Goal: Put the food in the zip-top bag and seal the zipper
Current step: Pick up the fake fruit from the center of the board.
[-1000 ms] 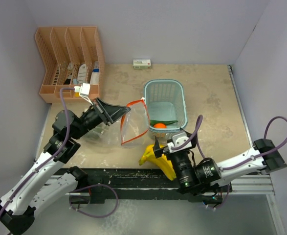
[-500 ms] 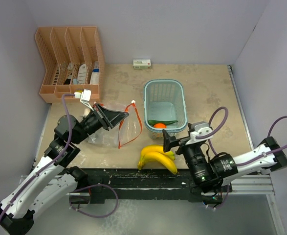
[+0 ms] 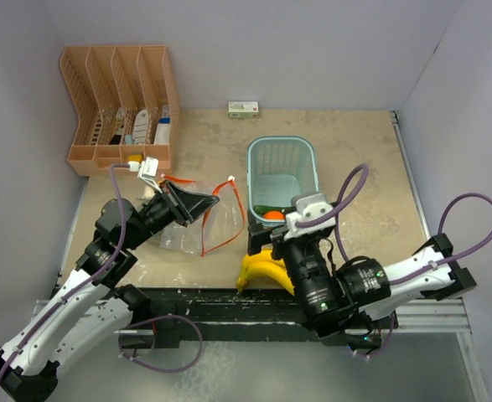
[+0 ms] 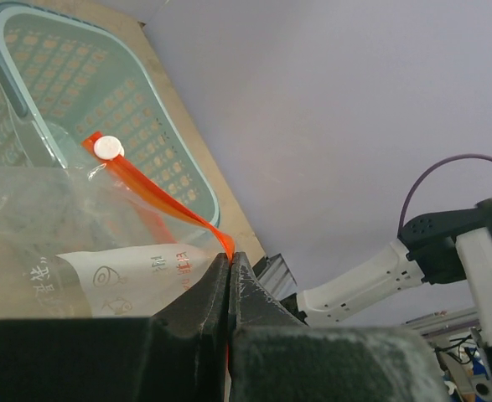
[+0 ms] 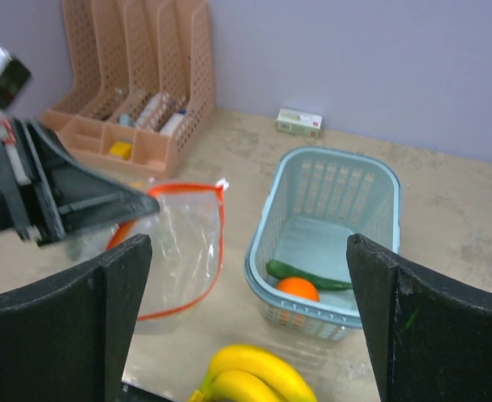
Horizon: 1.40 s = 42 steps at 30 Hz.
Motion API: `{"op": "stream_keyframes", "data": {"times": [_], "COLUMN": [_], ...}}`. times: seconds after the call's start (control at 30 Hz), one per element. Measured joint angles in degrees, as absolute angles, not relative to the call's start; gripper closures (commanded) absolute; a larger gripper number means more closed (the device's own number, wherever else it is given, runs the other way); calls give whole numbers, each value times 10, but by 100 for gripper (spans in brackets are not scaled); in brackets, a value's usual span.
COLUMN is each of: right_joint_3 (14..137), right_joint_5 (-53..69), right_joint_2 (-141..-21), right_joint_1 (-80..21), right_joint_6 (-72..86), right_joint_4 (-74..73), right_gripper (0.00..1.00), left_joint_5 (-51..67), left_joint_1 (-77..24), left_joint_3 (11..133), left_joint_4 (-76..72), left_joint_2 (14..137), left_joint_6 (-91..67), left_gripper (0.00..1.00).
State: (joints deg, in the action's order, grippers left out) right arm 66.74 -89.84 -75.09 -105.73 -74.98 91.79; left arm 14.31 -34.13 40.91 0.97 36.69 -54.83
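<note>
Right arm [image 3: 317,280] back over bananas [image 3: 257,270], basket [image 3: 281,139]

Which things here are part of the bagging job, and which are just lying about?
Part of the job: zip-top bag, bananas, orange fruit, long green vegetable.
Just lying about: blue basket holding the fruit and vegetable, file rack, small box by the back wall.

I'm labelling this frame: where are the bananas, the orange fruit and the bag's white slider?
bananas [image 5: 258,373], right wrist view, upper banana's back.
orange fruit [image 5: 297,289], right wrist view, its middle.
white slider [image 4: 107,147], left wrist view, its round face.
</note>
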Motion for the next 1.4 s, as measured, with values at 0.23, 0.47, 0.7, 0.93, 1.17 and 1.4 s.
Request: {"op": "stream_keyframes", "data": {"times": [0.23,0.47,0.7,0.93,1.17,1.4], "right_joint_3": [840,1046,970,673,609,573], "right_joint_5": [-845,-538,-297,-159,-125,-92], "right_joint_2": [-769,-736,-691,-645,-570,-524], "right_joint_1": [-1051,-811,-671,-610,-604,-604], "right_joint_6": [-710,-195,71,271,330,317], "right_joint_4": [788,121,-95,-149,-178,-196], "right_gripper": [0,0,0,4,10,13], "left_joint_5": [143,143,144,143,131,108], "left_joint_1": [-341,-341,-341,-341,-341,-341], "left_joint_3": [413,417,417,417,417,394], "left_joint_4": [17,21,26,28,53,57], "left_joint_2": [353,340,332,317,317,313], "left_joint_6": [-540,-533,-529,-528,-508,-496], "left_gripper": [100,100,100,100,100,100]}}
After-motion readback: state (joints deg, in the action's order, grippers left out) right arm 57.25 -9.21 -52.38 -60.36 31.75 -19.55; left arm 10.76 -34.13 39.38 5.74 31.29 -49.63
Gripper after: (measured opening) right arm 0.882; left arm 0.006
